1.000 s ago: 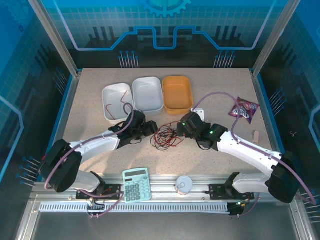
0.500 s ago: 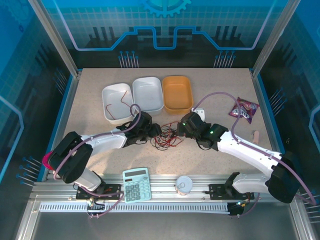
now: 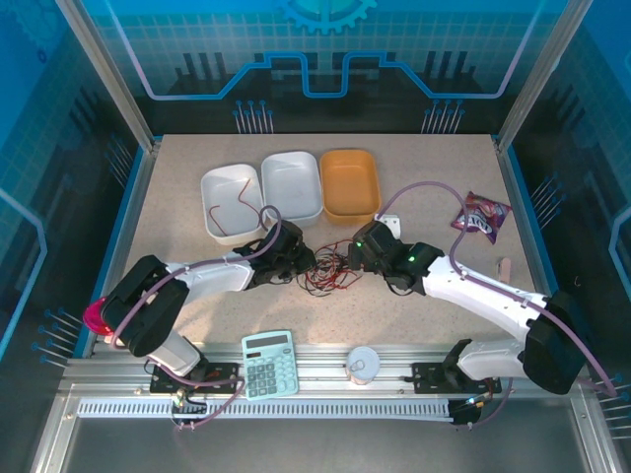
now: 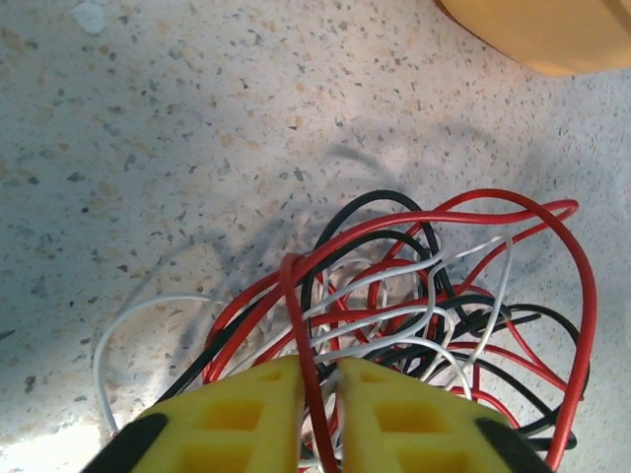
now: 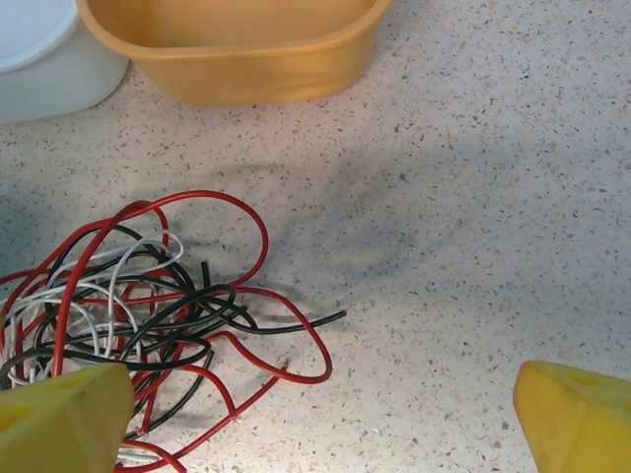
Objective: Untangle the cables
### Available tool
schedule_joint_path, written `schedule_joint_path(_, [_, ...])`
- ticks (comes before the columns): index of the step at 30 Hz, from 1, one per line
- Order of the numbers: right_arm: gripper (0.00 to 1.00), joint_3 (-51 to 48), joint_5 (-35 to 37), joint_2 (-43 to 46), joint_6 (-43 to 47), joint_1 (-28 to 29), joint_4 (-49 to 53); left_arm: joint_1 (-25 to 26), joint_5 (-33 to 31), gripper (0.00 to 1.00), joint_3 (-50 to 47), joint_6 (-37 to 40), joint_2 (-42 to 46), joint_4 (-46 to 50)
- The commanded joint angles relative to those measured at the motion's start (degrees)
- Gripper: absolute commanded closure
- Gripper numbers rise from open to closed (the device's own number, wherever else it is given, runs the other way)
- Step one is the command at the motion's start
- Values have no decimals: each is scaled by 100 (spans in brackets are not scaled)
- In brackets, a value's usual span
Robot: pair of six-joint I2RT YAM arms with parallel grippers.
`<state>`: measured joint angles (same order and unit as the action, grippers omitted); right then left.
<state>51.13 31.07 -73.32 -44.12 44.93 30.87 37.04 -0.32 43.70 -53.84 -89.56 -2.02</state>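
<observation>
Left gripper (image 4: 317, 379) pinches one red cable (image 4: 296, 305) in the tangle (image 4: 414, 305); next the wide-open right gripper (image 5: 315, 424) should pin the rest.

Red, black and white cables (image 4: 394, 301) on a speckled beige table (image 4: 148, 118).

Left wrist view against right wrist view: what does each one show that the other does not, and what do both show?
Left wrist, not right wrist: the left gripper, its yellow fingers closed around a red cable, and a white loop at the tangle's edge. Right wrist, not left wrist: the right gripper, jaws wide open and empty, and a white bin. Both: the cables, the orange bin and the speckled table.
</observation>
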Motion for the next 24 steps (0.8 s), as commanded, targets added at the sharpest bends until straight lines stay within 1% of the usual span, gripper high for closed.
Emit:
schedule_joint_path(1, [0,169,58,-38,-29,-78,33,43,87,88,185,63,13,52])
schedule_joint_path(7, [0,108,50,-12,-19,-90,-68,68,54,95,293,329,340,427])
schedule_joint_path(13, [0,29,-94,28,83,-91,-337,143,40,96,411,709,778,795])
schedule_joint_path(16, [0,-15,-157,50,124,-91,-439,194,-19,94,462,892,986,974])
schedule_joint_path(19, [0,-42,-164,88,132,-89,-484,225,-106,88,456,1019,1144,1049])
schedule_joint_path(20, [0,-42,-177,90,133,-87,-503,220,-132,88,431,1042,1155,1056])
schedule_joint_path(21, [0,-43,-174,97,123,-90,-524,224,-164,89,419,1055,1156,1062])
schedule_joint_path(24, [0,-42,-182,110,97,-89,-532,222,-130,99,390,1060,1043,1042])
